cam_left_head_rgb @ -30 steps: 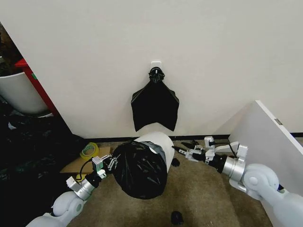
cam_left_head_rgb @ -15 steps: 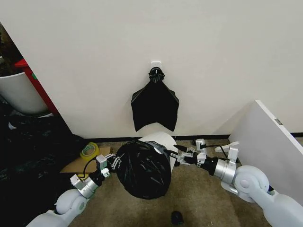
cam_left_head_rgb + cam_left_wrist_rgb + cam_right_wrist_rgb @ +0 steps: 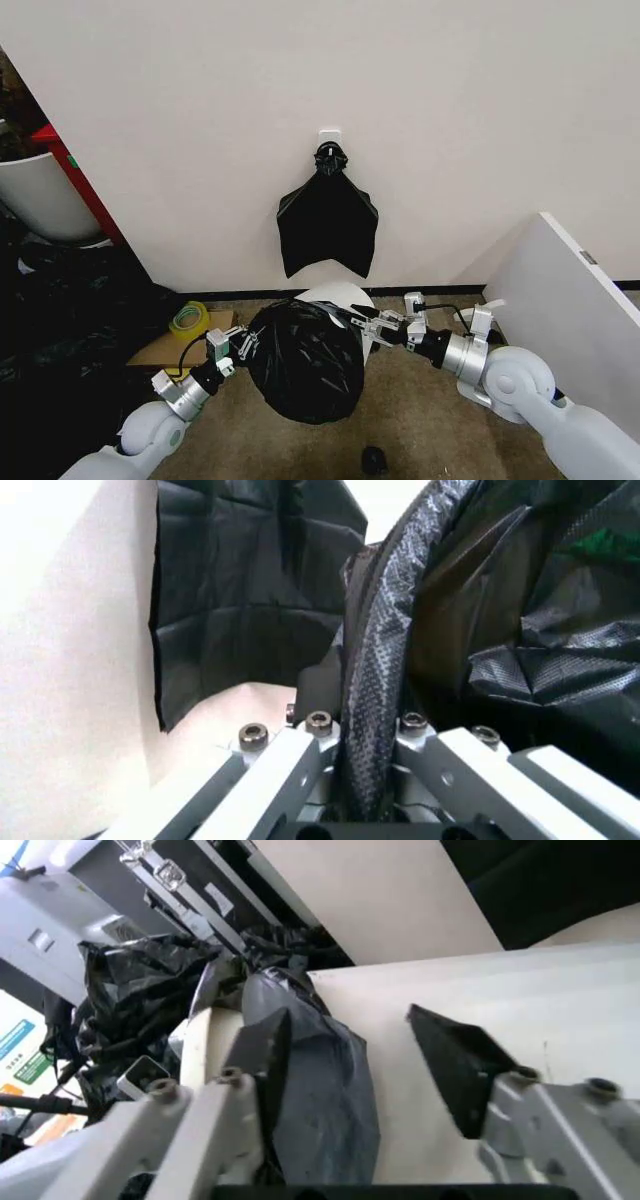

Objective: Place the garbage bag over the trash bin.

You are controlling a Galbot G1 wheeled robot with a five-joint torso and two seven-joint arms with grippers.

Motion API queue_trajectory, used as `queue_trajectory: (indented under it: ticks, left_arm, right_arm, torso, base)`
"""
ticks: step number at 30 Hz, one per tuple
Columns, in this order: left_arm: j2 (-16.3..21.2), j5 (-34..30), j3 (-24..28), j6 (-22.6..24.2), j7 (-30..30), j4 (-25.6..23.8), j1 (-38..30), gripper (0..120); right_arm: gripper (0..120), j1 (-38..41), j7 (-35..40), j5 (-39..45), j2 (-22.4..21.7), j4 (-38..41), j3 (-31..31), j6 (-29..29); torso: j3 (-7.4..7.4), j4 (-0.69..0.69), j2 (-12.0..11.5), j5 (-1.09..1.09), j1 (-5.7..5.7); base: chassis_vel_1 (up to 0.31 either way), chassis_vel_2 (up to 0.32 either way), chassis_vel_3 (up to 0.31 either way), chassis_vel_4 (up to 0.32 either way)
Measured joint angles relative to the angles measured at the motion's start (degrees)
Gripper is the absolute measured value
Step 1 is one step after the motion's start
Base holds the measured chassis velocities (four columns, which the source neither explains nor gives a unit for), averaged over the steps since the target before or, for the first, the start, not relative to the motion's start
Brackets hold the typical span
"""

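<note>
Both grippers at the garbage bag point(image 3: 305, 365) on the trash bin point(image 3: 340, 298): left point(image 3: 243, 345) pinching it, right point(image 3: 366, 322) spread.

The garbage bag point(image 3: 305, 365) is thin black plastic, glossy, crinkled, finely pebbled up close. Behind it, the trash bin point(image 3: 340, 299) is smooth cream-white plastic. Below the bag, the carpet point(image 3: 430, 425) looks matt and rough.

Bare floor point(image 3: 430, 420) beside bagged trash bin point(image 3: 335, 296).
</note>
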Motion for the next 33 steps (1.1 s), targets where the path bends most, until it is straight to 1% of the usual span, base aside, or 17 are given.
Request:
queue_trajectory:
  ticks: [3, 4, 5, 6, 8, 9, 11, 16, 20, 26, 33]
  left_arm:
    - [-0.06, -0.04, 0.07, 0.23, -0.22, -0.19, -0.19, 1]
    - [-0.06, -0.11, 0.07, 0.29, -0.32, -0.21, -0.26, 1]
    - [-0.06, -0.11, 0.07, 0.29, -0.32, -0.21, -0.26, 1]
    - [-0.07, -0.24, 0.07, 0.36, -0.44, -0.24, -0.32, 1]
    - [-0.06, -0.33, 0.07, 0.38, -0.46, -0.30, -0.30, 1]
    - [-0.06, -0.33, 0.07, 0.38, -0.46, -0.30, -0.30, 1]
    - [0.00, -0.53, 0.05, 0.39, -0.47, -0.45, -0.10, 1]
    - [0.10, -1.01, -0.07, 0.44, -0.49, -0.85, 0.14, 1]
    - [0.17, -1.08, -0.10, 0.60, -0.30, -1.71, 0.42, 1]
    - [0.20, -0.37, -0.12, 0.79, 0.24, -3.30, 1.05, 1]
    - [0.23, 0.83, -0.17, 0.81, 0.35, -4.23, 1.36, 1]
  right_arm:
    - [29, 0.23, -0.04, -0.42, -0.17, -0.01, -0.26, 0.02]
    - [25, 0.24, -0.06, -0.45, -0.17, -0.01, -0.26, 0.03]
    - [25, 0.24, -0.06, -0.45, -0.17, -0.01, -0.26, 0.03]
    - [19, 0.23, -0.08, -0.48, -0.17, -0.03, -0.26, 0.06]
    - [11, 0.21, -0.09, -0.63, -0.16, -0.09, -0.24, 0.16]
    - [11, 0.21, -0.09, -0.63, -0.16, -0.09, -0.24, 0.16]
    - [0, 0.18, -0.10, -1.02, -0.04, -0.27, -0.22, 0.37]
    - [0, 0.77, 0.24, -1.72, 0.52, -0.79, -0.57, 1.18]
    - [0, 3.12, 2.02, -2.34, 1.52, -2.16, -1.83, 2.42]
    - [0, 7.61, 4.11, -4.59, 2.81, -7.06, -5.19, 3.94]
    - [0, 10.43, 4.88, -7.78, 4.22, -11.84, -7.72, 5.46]
  torso:
    - [0.00, 0.00, 0.00, 0.00, 0.00]
    - [0.00, 0.00, 0.00, 0.00, 0.00]
    - [0.00, 0.00, 0.00, 0.00, 0.00]
    - [0.00, 0.00, 0.00, 0.00, 0.00]
    - [0.00, 0.00, 0.00, 0.00, 0.00]
    - [0.00, 0.00, 0.00, 0.00, 0.00]
    - [0.00, 0.00, 0.00, 0.00, 0.00]
    - [0.00, -0.01, 0.00, 0.00, 0.00]
    - [0.00, 0.00, 0.00, 0.00, 0.00]
    - [0.00, 0.00, 0.00, 0.00, 0.00]
    - [0.00, 0.00, 0.00, 0.00, 0.00]
  base:
    - [0.000, 0.000, 0.000, 0.000]
    - [0.000, 0.000, 0.000, 0.000]
    - [0.000, 0.000, 0.000, 0.000]
    - [0.000, 0.000, 0.000, 0.000]
    - [0.000, 0.000, 0.000, 0.000]
    - [0.000, 0.000, 0.000, 0.000]
    - [0.000, 0.000, 0.000, 0.000]
    - [0.000, 0.000, 0.000, 0.000]
    - [0.000, 0.000, 0.000, 0.000]
    - [0.000, 0.000, 0.000, 0.000]
    - [0.000, 0.000, 0.000, 0.000]
